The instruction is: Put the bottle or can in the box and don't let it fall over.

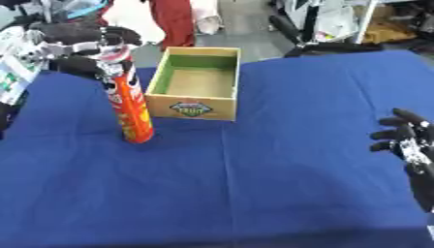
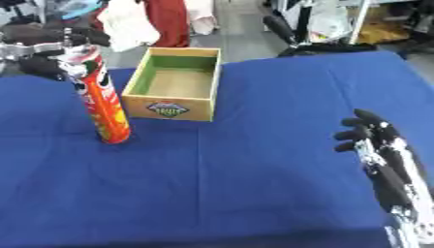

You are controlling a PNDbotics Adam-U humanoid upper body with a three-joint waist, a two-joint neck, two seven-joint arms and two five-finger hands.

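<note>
Presently, item one: can, tall, orange-red with a pale printed upper part, standing on the desk just beside the left wall of the box, outside it, its foot on the blue cloth and its body leaning slightly with the top toward the left; item two: box, open-topped, pale wood outside with green inner walls and a printed badge on the near face, nothing visible inside it; status of task, judged from this layout: grasp not yet made at the top of the can, lift and transfer not yet done, placing upright inside the box wholly outstanding; item three: left hand, black with silver parts, entering from the upper left, fingers open round the top end of the can, not yet holding it near the cap; arm reaching in at about the height of the can's top, so the hold would be high on a long body, which looks likely to let the foot swing when raised; item four: right hand, at the lower right edge, idle, well apart from can and box, dark fingers loosely bent and holding nothing, forearm running down toward the corner; remaining work as estimated: grasp the can, raise it clear of the near wall, carry it right over the opening, set it down on its foot, release without tipping.
</note>
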